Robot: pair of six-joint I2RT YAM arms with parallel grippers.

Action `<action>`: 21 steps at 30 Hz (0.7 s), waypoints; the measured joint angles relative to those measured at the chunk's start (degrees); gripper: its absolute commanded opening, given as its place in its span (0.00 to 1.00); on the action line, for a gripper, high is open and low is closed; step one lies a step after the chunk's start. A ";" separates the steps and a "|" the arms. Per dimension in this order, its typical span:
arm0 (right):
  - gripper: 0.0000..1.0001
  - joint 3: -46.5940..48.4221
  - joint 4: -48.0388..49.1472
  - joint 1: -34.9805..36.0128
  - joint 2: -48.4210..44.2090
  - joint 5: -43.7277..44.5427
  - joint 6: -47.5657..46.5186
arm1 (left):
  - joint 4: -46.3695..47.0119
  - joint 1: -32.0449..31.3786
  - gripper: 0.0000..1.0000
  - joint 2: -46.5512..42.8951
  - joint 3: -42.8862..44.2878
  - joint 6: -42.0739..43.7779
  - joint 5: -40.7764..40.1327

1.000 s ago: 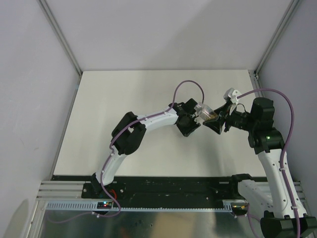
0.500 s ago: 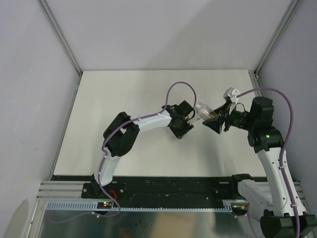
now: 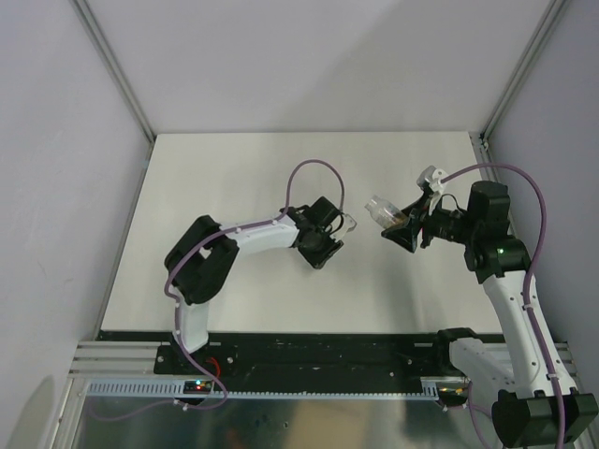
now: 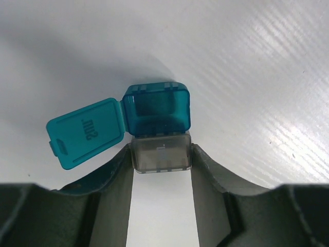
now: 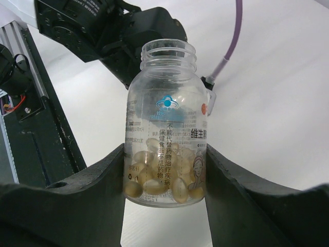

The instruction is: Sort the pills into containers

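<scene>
Right wrist view: uncapped pill bottle (image 5: 167, 128), capsules (image 5: 159, 177) at its bottom, is clamped mid-body in my right end effector (image 5: 165, 154), off the worktop (image 4: 257, 77), presumably for pouring. My left end effector (image 4: 161, 154) pinches the teal pill box (image 4: 157, 110) by its grey cell (image 4: 161, 154), lid (image 4: 85, 131) flipped open to receive.

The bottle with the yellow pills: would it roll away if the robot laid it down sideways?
Probably. The bottle is round and smooth, so on its side it would likely roll. It has no cap, so the pills could spill out. It looks light, being mostly empty.
</scene>
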 measured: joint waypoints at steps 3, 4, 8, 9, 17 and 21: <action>0.00 0.00 -0.04 0.02 0.07 0.00 -0.24 | 1.31 0.46 0.17 -1.99 -2.93 -1.07 -0.02; 0.00 0.00 -0.04 0.09 0.13 0.02 -0.42 | 1.60 0.59 0.19 -2.62 -3.80 -1.36 -0.02; 0.00 0.00 -0.09 0.33 0.61 0.04 -0.85 | 2.67 0.83 0.26 -3.54 -5.29 -2.38 -0.02; 0.00 0.00 -0.09 0.46 0.74 0.07 -0.90 | 2.89 0.83 0.29 -3.65 -5.40 -2.64 -0.02; 0.00 0.00 -0.13 0.94 1.25 0.33 -1.36 | 3.78 0.83 0.44 -3.87 -5.88 -3.74 -0.02; 0.00 -0.02 -0.31 1.01 1.46 0.57 -1.60 | 3.87 0.83 0.46 -4.15 -6.27 -3.76 -0.07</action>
